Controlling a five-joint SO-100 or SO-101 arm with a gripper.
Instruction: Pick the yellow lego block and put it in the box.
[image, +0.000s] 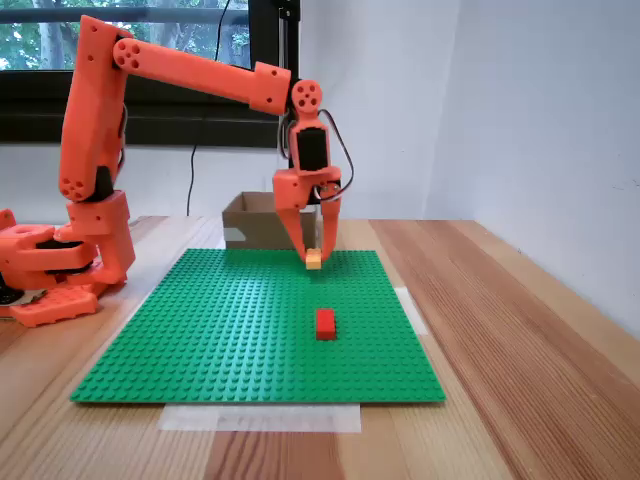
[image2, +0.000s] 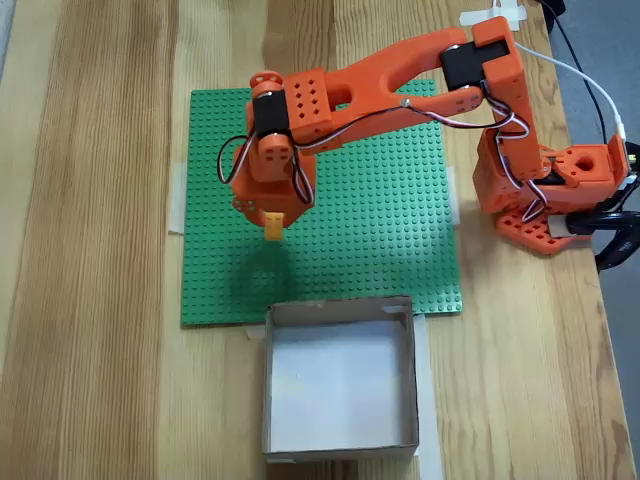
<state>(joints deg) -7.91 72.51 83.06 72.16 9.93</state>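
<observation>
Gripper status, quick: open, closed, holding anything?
Gripper: closed on the small yellow-orange plastic lego block, held above the green studded baseplate, short of the brown cardboard box.

One fixed view faces the baseplate (image: 250, 320) low, frontally — another looks straight down on it (image2: 400, 200).

Arm stretched forward, wrist bent down, fingers (image: 313, 250) closed on the yellow block.

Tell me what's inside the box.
The box looks bare inside in the top-down fixed view: pale floor only. The yellow lego block is outside it, between the gripper jaws.
</observation>
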